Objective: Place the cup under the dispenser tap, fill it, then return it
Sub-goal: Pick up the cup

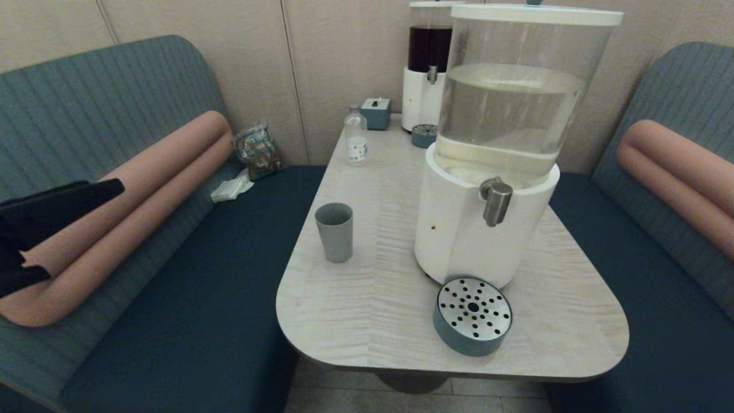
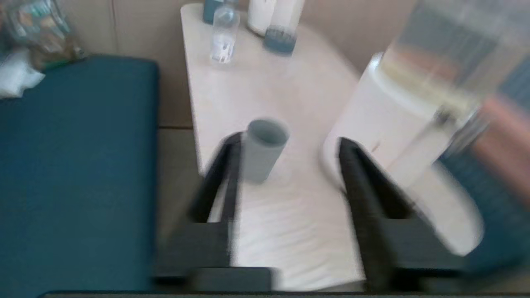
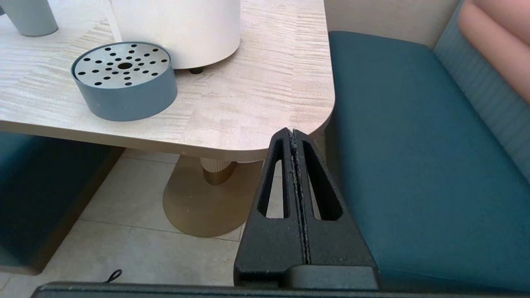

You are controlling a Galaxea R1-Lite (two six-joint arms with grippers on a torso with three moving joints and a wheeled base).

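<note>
The grey-blue cup (image 1: 334, 231) stands upright on the pale table (image 1: 367, 310), to the left of the large dispenser's white base (image 1: 459, 229). The brushed-metal dispenser tap (image 1: 496, 201) juts from that base above a round perforated drip tray (image 1: 473, 315). My left gripper (image 1: 85, 229) hovers open over the left bench, well short of the cup. In the left wrist view the cup (image 2: 263, 149) sits beyond the open gripper (image 2: 290, 140), close to one fingertip (image 2: 234, 142), with nothing held. My right gripper (image 3: 292, 132) is shut and empty, low beside the table's near right corner.
A clear bottle (image 1: 356, 137), a small blue box (image 1: 376, 112), a dark-liquid dispenser (image 1: 427, 74) and a second drip tray (image 1: 424, 136) stand at the table's far end. A snack bag (image 1: 258, 150) and a tissue (image 1: 232, 188) lie on the left bench. Blue benches flank the table.
</note>
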